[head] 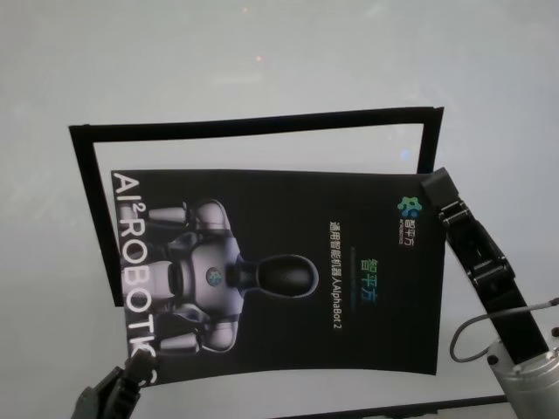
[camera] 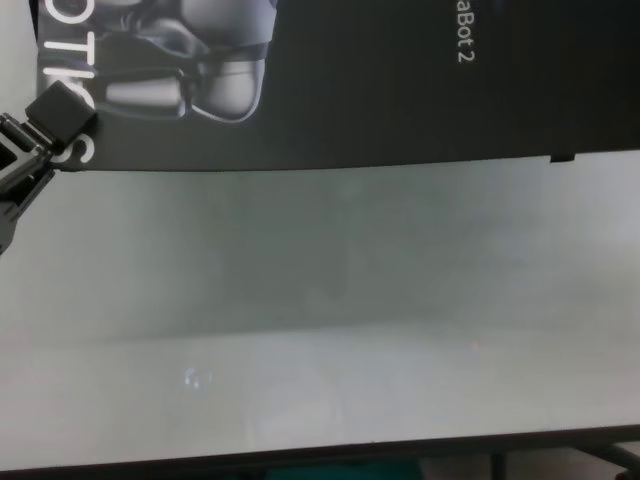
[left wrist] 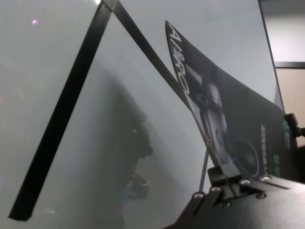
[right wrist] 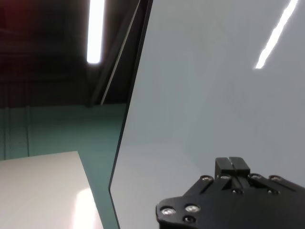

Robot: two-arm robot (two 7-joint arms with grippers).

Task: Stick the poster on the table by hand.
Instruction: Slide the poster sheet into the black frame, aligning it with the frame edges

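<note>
Mid-placement on the white table (head: 262, 52): the poster (head: 332, 288), glossy black with a silver robot figure, lies partly inside a black tape outline (head: 253, 122), its near-left part overhanging the outline's left side. Pinched at the near-left corner by the left gripper (camera: 55, 115), fingers clamped on the sheet's edge; seen from the left wrist, that side lifted and bowed clear of the table. At the far-right corner, the right gripper (head: 434, 185) rests at the sheet's edge, fingers together; cannot tell whether touching or pressing.

Judged unfinished: sheet not yet flat nor squared to the outline, left side left to lower and smooth down. Near edge running almost straight across the chest view, a broad bare strip of table between it and the table's dark front rim. Open room beyond the outline too.
</note>
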